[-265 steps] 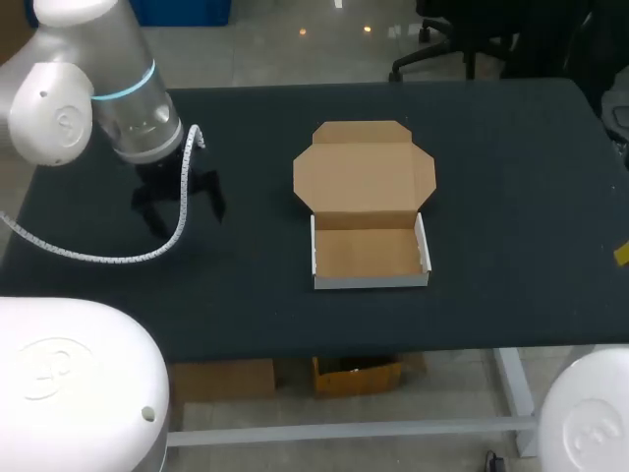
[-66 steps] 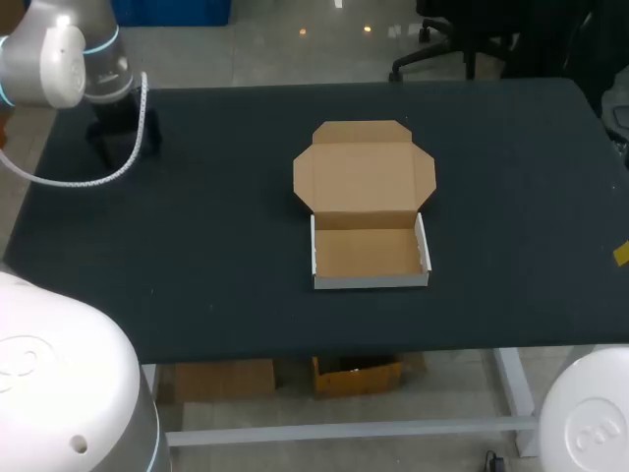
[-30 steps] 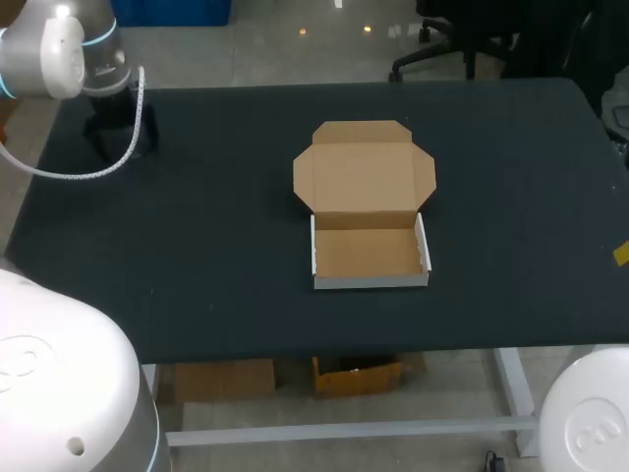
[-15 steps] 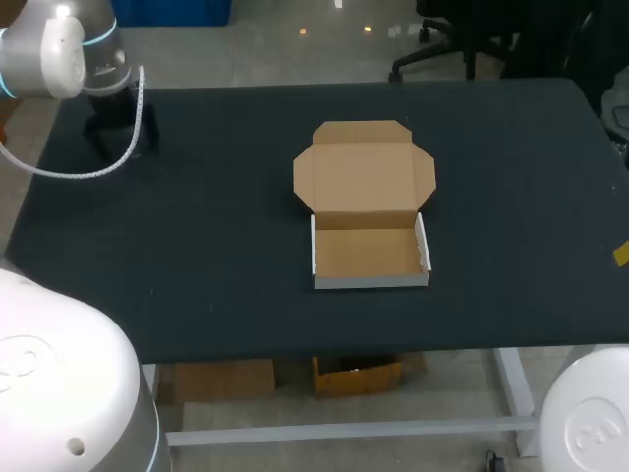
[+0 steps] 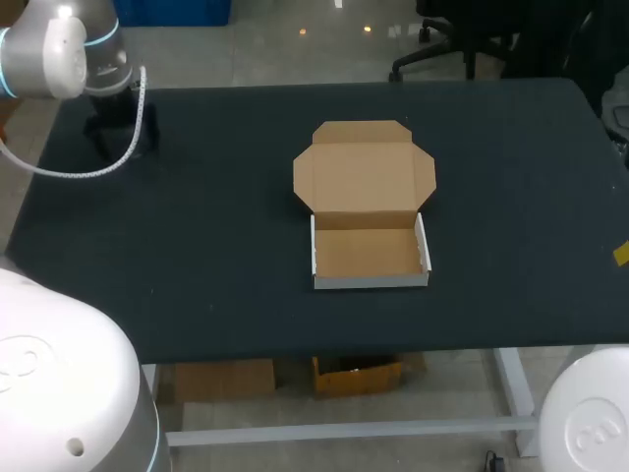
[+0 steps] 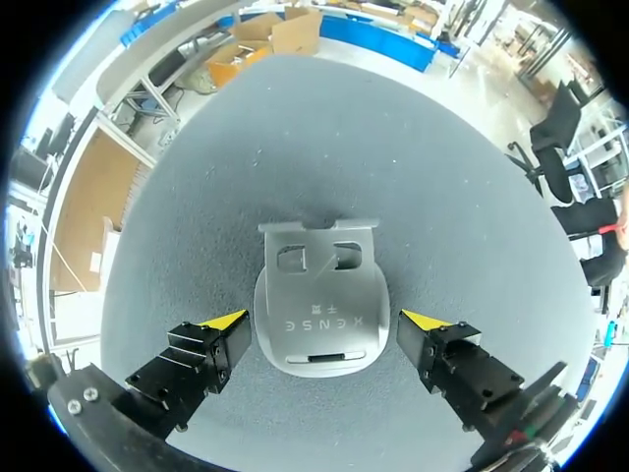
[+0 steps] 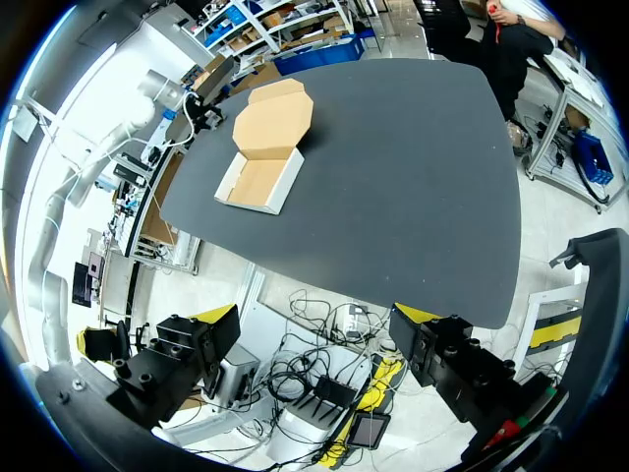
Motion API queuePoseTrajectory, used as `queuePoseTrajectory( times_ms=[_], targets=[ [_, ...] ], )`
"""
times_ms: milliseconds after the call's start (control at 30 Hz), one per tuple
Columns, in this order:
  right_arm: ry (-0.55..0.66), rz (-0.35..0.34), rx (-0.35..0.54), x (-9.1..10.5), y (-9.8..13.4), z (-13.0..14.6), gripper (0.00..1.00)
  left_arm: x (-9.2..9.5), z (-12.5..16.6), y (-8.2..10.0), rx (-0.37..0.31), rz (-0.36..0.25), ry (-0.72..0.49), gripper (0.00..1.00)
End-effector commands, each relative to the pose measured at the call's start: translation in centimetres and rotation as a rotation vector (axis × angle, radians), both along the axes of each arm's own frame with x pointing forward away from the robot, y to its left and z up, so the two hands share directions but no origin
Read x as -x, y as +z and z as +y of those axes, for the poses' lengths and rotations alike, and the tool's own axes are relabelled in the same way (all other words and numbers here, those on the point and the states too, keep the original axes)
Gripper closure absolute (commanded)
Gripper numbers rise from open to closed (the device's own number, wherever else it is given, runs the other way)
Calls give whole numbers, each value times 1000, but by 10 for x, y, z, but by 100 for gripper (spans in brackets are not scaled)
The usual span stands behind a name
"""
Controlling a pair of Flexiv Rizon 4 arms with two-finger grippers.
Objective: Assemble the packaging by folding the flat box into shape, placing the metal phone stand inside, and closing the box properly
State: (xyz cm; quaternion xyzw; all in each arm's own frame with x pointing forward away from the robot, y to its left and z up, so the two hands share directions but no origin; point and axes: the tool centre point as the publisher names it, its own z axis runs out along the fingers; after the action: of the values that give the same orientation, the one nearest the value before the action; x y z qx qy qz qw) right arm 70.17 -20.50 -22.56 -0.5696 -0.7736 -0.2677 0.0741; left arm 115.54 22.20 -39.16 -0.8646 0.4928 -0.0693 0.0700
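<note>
Presently on the black table (image 5: 216,246):

1. Box (image 5: 366,226), brown cardboard, white outside. It sits at the table's middle. The tray walls stand up, the lid lies flat and open behind the tray, and nothing is in the tray. It also shows in the right wrist view (image 7: 263,147).

2. Phone stand (image 6: 316,285), grey metal, rounded at one end and with two cut-outs near the other. It lies flat on the table, well apart from the box, toward the far left corner. In the head view it is hidden under the left gripper.

3. Left arm (image 5: 69,54), white, with a coiled cable. It comes in at the far left corner, well to the left of the box.

4. Left gripper (image 6: 324,321). It hangs over the phone stand with its fingers apart, one yellow tip on either side of the stand's rounded end, not clamped on it. Whether a tip touches the stand's edge cannot be told.

5. Right gripper (image 7: 316,315). It is well apart from the box, out past the table's edge and over the floor. Its fingers are apart with nothing between them.
</note>
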Motion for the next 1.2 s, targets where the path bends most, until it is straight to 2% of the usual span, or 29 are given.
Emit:
queuePoseTrajectory(
  times_ms=[33,433,700,767,1200],
  targets=[
    [0,0,-1,2,2,0,0,-4,0,0,-3,5,3,0],
    [0,0,-1,2,2,0,0,-6,2,-2,3,7,9,0],
    [0,0,-1,2,2,0,0,-7,0,-5,3,13,6,13],
    [0,0,-1,2,2,0,0,-7,0,-5,3,14,8,21],
    [0,0,-1,2,2,0,0,-9,1,-7,2,16,13,17]
  ],
)
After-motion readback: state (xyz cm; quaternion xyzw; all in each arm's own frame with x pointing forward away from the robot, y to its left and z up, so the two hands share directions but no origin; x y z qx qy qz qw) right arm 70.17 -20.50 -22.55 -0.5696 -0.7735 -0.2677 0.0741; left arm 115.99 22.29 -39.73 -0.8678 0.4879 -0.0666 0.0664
